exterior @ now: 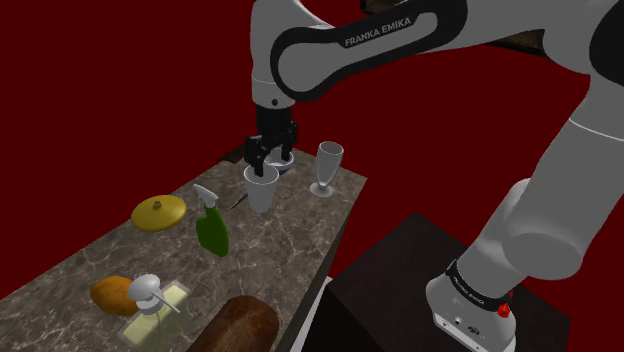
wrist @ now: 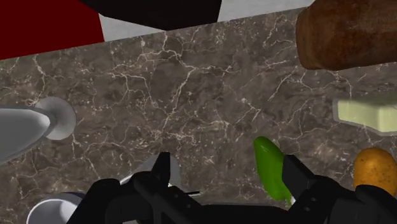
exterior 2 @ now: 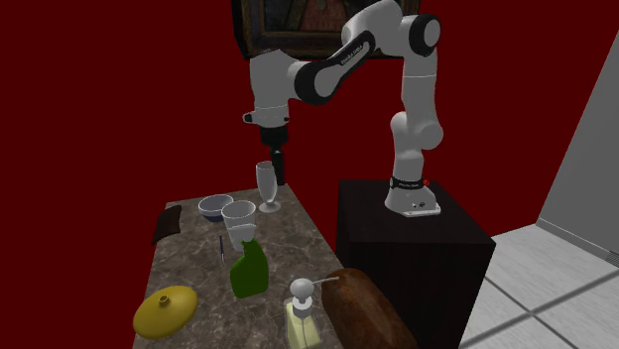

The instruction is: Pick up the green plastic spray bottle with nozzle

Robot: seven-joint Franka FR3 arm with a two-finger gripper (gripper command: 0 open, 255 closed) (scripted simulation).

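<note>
The green spray bottle (exterior: 212,228) with a pale nozzle stands upright near the middle of the marble counter (exterior: 290,235). In the second exterior view the green spray bottle (exterior 2: 250,270) is in front of a white cup (exterior 2: 239,218). My gripper (exterior: 272,158) hangs in the air above the white cup (exterior: 262,188) and a bowl (exterior: 284,166), well away from the bottle. The gripper (exterior 2: 279,174) points down beside a stemmed glass (exterior 2: 266,186). In the wrist view the gripper (wrist: 229,177) is open, and the bottle (wrist: 270,167) shows far below, close to one finger (wrist: 296,173).
A stemmed glass (exterior: 326,168) stands at the counter's far end. A yellow lid-shaped object (exterior: 159,212), an orange object (exterior: 112,293), a soap dispenser (exterior: 155,310) and a brown loaf (exterior: 235,327) fill the near end. The dark stand (exterior 2: 412,233) sits beside the counter.
</note>
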